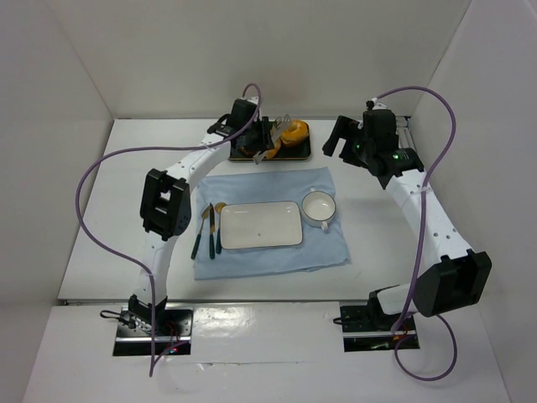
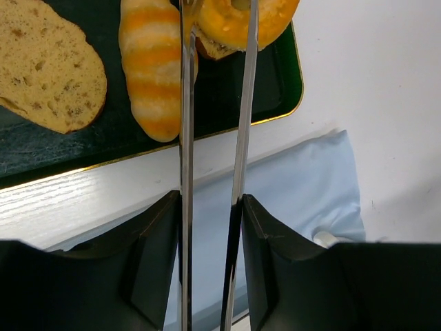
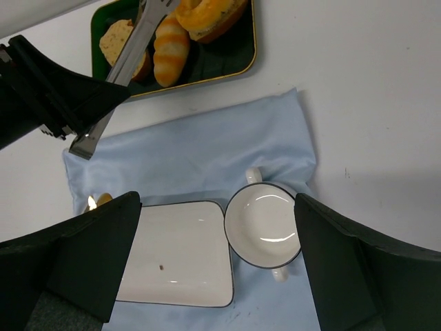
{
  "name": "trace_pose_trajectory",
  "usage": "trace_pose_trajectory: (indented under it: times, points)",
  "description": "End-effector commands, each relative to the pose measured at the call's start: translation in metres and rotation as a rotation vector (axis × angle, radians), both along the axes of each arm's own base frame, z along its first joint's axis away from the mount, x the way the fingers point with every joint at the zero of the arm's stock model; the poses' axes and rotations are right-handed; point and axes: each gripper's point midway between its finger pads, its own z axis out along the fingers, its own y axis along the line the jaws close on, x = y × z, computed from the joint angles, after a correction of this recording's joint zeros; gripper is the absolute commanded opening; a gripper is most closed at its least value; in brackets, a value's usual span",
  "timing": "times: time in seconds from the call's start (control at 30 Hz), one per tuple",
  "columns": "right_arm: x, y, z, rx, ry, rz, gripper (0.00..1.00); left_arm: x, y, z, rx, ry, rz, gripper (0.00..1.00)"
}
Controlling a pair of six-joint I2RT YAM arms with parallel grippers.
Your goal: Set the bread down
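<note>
The bread (image 2: 272, 17), a glossy golden-orange ring bun, sits near the tips of the metal tongs (image 2: 186, 138) on the right end of the dark green tray (image 2: 275, 83). My left gripper (image 2: 210, 201) is part open around the tongs' two arms. In the top view the bread (image 1: 295, 132) is at the tray's (image 1: 273, 157) right end, just beyond my left gripper (image 1: 254, 138). The bread also shows in the right wrist view (image 3: 207, 14). My right gripper (image 3: 217, 221) is open and empty, hovering above the white cup (image 3: 265, 224) and the white plate (image 3: 179, 255).
A striped yellow-orange roll (image 2: 151, 69) and a brown toast slice (image 2: 45, 69) lie on the tray. The blue cloth (image 1: 260, 189) carries the rectangular plate (image 1: 260, 225), the two-handled cup (image 1: 319, 206) and cutlery (image 1: 210, 231). White walls enclose the table.
</note>
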Motion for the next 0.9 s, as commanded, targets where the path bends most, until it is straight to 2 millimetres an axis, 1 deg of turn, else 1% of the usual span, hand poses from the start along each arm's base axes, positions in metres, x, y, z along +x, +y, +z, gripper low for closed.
trace_pose_trajectory:
  times: [0.0,0.03,0.07,0.1,0.13,0.17,0.27,0.3,0.33,0.37,0.4,0.43,0.5,0.53,0.57,0.6,0.63,0.67,0.7,0.8,0.83,0.87]
  points:
    - [0.008,0.000,0.009,0.022,-0.045,0.002,0.99,0.004,0.002,0.008,-0.001,-0.040,-0.015,0.51]
    - [0.008,0.000,0.009,0.030,-0.043,-0.003,0.99,0.004,0.002,0.008,0.005,-0.043,-0.020,0.51]
    - [0.008,0.000,0.009,0.030,-0.043,-0.003,0.99,0.003,0.003,0.003,0.009,-0.034,-0.021,0.51]
    - [0.007,0.000,0.005,0.028,-0.034,-0.003,0.99,0.003,0.003,0.003,0.009,-0.034,-0.021,0.51]
    - [0.005,0.000,0.009,0.031,-0.045,-0.003,0.99,0.003,0.003,0.003,0.009,-0.034,-0.021,0.51]
    - [0.005,-0.004,0.004,0.028,-0.035,-0.012,0.99,0.001,0.004,0.004,0.010,-0.032,-0.021,0.51]
    - [0.002,-0.005,0.003,0.028,-0.033,-0.012,0.99,-0.001,0.001,0.004,-0.001,-0.028,-0.036,0.51]
    - [0.002,-0.002,0.001,0.041,-0.030,-0.008,0.99,-0.004,0.002,0.007,-0.002,-0.029,-0.036,0.53]
    - [0.002,-0.006,0.005,0.043,-0.039,-0.017,0.99,-0.004,0.002,0.007,-0.002,-0.029,-0.036,0.53]
    - [0.003,-0.004,0.007,0.050,-0.047,-0.008,0.99,-0.004,0.002,0.013,-0.006,-0.039,-0.036,0.53]
    - [0.003,-0.004,0.007,0.050,-0.047,-0.008,0.99,-0.007,0.003,0.015,-0.006,-0.039,-0.036,0.53]
    - [0.002,-0.004,0.003,0.056,-0.037,-0.013,0.99,-0.007,0.003,0.021,-0.010,-0.047,-0.036,0.53]
    - [0.002,0.000,0.005,0.068,-0.043,0.006,0.99,-0.010,0.005,0.014,-0.007,-0.040,-0.036,0.54]
    - [0.002,0.000,0.005,0.068,-0.043,0.006,0.99,-0.012,0.006,0.019,-0.010,-0.047,-0.036,0.54]
    - [0.002,0.000,0.005,0.077,-0.041,0.000,0.99,-0.010,0.007,0.028,-0.014,-0.070,-0.029,0.54]
    - [0.003,0.002,0.007,0.084,-0.049,0.010,0.99,-0.012,0.007,0.023,-0.009,-0.059,-0.029,0.54]
    - [0.003,0.002,0.007,0.084,-0.049,0.010,0.99,-0.009,0.013,0.023,-0.009,-0.059,-0.018,0.54]
    - [0.002,0.004,0.007,0.090,-0.048,0.019,0.99,-0.012,0.014,0.023,-0.007,-0.057,-0.018,0.55]
    - [0.002,0.004,0.007,0.090,-0.048,0.019,0.99,-0.013,0.015,0.019,-0.004,-0.048,-0.018,0.55]
    - [0.002,0.004,0.007,0.090,-0.048,0.019,0.99,-0.011,0.019,0.019,-0.009,-0.046,-0.016,0.55]
    - [0.003,0.004,0.011,0.091,-0.057,0.020,0.99,-0.011,0.019,0.019,-0.009,-0.046,-0.016,0.55]
    - [0.003,0.004,0.011,0.091,-0.057,0.020,0.99,-0.011,0.019,0.019,-0.009,-0.046,-0.016,0.55]
